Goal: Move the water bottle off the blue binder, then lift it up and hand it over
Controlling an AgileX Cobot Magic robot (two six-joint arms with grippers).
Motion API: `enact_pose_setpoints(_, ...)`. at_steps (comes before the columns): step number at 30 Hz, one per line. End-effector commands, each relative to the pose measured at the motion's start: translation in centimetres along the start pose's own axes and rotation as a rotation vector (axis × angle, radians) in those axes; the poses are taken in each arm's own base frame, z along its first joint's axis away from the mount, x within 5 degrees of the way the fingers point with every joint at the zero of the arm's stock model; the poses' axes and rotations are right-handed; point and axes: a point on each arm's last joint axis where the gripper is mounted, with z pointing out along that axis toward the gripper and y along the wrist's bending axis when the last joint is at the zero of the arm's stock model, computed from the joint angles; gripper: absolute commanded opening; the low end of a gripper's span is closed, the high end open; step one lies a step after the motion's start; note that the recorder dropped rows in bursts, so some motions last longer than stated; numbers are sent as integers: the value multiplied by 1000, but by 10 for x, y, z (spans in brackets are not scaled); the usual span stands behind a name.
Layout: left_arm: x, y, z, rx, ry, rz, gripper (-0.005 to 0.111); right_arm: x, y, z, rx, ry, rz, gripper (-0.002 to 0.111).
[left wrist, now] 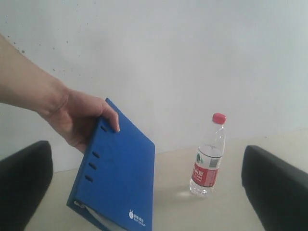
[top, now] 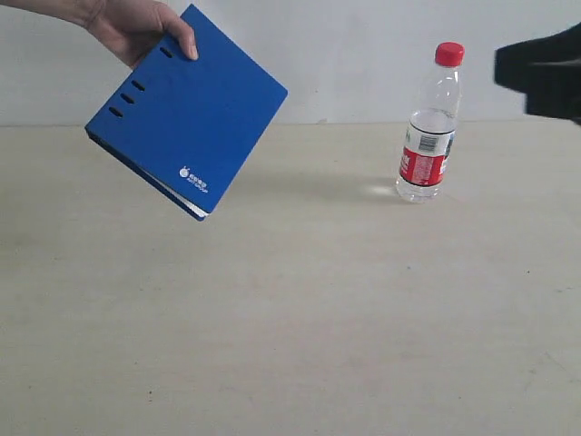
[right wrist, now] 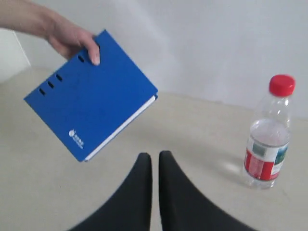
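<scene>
The water bottle (top: 429,127), clear with a red cap and red label, stands upright on the table at the right, also seen as the bottle (left wrist: 208,159) and the bottle (right wrist: 267,134). A person's hand (top: 141,27) holds the blue binder (top: 186,113) tilted in the air at the upper left, clear of the table. My left gripper (left wrist: 147,159) is open wide and empty; the binder (left wrist: 118,178) and the bottle lie beyond it. My right gripper (right wrist: 155,156) is shut on nothing, its fingers close together over bare table.
The beige table (top: 300,318) runs back to a white wall (top: 345,54). A dark part of my right arm (top: 545,77) juts in at the upper right, just right of the bottle's cap. The person's forearm (left wrist: 24,86) reaches in from the left.
</scene>
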Motion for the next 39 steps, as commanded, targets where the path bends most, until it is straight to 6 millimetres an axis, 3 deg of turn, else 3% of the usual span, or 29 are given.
enact_pose_setpoints(1,-3,-4,-6,-7,-36,-11,108,7,1,-36,24,-164,-35,1)
enact_pose_setpoints(7,-7,-11,-14,3,-69,-15,108,18,4,-70,28,-293,-48,1)
enact_pose_setpoints(14,-6,-21,-26,9,-115,2,108,30,5,-88,29,-366,-54,1)
enact_pose_setpoints(19,9,-25,-34,14,-120,-46,108,42,4,-87,29,-349,-52,1)
enact_pose_setpoints(29,31,-23,-35,9,-76,-137,108,90,-9,-63,85,-298,36,1)
enact_pose_setpoints(39,32,-37,-36,162,-64,-133,108,95,-9,-61,79,-272,46,1)
